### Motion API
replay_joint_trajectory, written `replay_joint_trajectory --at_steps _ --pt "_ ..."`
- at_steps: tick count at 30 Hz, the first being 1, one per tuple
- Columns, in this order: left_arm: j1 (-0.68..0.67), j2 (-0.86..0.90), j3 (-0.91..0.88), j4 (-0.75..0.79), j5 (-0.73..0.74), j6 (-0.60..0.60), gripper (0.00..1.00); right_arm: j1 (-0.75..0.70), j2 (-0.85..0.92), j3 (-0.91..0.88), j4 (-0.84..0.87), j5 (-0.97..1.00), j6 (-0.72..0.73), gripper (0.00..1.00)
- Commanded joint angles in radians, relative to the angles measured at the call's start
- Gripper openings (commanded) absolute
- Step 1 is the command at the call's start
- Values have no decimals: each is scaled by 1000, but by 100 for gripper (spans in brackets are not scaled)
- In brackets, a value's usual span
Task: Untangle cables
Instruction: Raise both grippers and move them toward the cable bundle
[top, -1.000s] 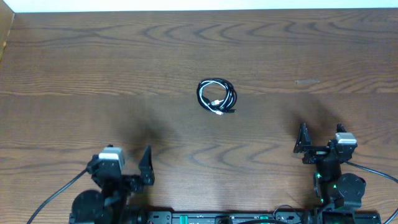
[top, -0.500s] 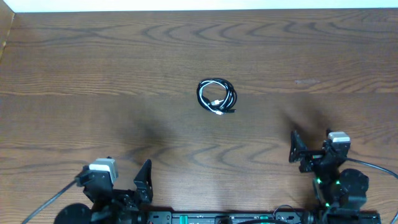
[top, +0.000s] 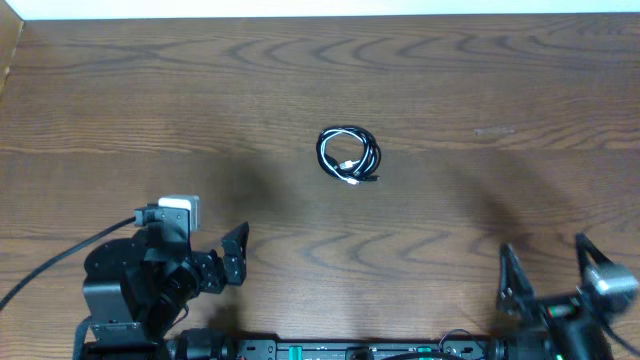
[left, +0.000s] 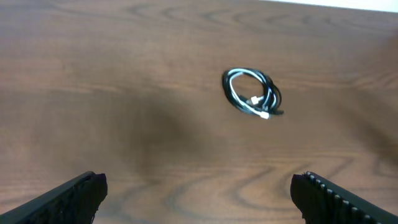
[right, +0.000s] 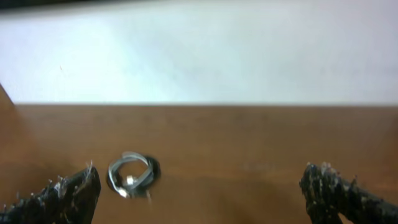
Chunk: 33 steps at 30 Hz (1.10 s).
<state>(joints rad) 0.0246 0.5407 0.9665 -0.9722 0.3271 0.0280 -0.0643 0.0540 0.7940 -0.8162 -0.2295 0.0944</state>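
The cables (top: 349, 156), one black and one white, lie coiled together in a small loop at the middle of the wooden table. They also show in the left wrist view (left: 252, 93) and, blurred, in the right wrist view (right: 132, 175). My left gripper (top: 232, 258) is open and empty near the front left, well short of the coil. My right gripper (top: 545, 275) is open and empty at the front right edge, also far from the coil. In both wrist views the fingertips (left: 198, 194) (right: 199, 191) stand wide apart with nothing held between them.
The brown wooden table (top: 450, 80) ends at a white wall at the back. A thick black arm cable (top: 45, 265) trails at the front left. A light wooden edge (top: 8, 50) stands at the far left corner.
My left arm has swung up and forward after dipping toward the front edge. My right arm has drawn back and right toward the front edge. The coil has not moved.
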Motion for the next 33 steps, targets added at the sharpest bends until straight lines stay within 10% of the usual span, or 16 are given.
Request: replay_joint_trajectory --at_steps 1,7,23,28,31,33 --pt "2 5 50 31 -12 62 99 6 51 137 -32 -10 6 99" --pt "2 4 66 43 141 288 99 6 246 365 -208 -31 -53 99" --pt "2 4 66 65 212 172 99 6 777 605 -415 -169 -119 99" --pt "2 6 66 92 211 167 38 6 808 605 -423 -170 -118 99" --pt "2 6 66 131 213 142 39 6 814 604 -434 -169 -119 99" --pt "2 6 66 145 219 141 67 6 815 604 -433 -169 -119 99"
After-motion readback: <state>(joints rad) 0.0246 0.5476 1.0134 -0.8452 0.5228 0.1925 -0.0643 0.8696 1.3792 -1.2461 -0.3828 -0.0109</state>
